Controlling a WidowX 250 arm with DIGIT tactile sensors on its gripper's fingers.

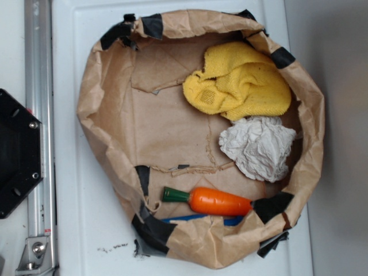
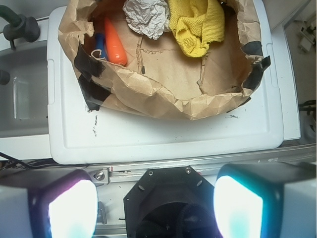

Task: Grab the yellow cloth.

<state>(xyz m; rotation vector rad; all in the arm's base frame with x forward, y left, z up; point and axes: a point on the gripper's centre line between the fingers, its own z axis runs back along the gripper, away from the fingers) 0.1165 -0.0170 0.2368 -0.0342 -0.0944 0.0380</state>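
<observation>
The yellow cloth (image 1: 238, 83) lies bunched in the upper right of a brown paper basket (image 1: 106, 132); in the wrist view the cloth (image 2: 194, 25) is at the top, far from the gripper. My gripper (image 2: 156, 206) does not appear in the exterior view. In the wrist view its two fingers (image 2: 72, 208) stand wide apart at the bottom, open and empty, above the black robot base (image 2: 173, 203) and well short of the basket (image 2: 148, 94).
A white crumpled paper wad (image 1: 259, 146) sits just below the cloth. An orange toy carrot (image 1: 215, 201) lies along the basket's lower wall with a blue object (image 1: 198, 219) under it. The basket sits on a white lid (image 1: 75, 230). A metal rail (image 1: 40, 115) runs at left.
</observation>
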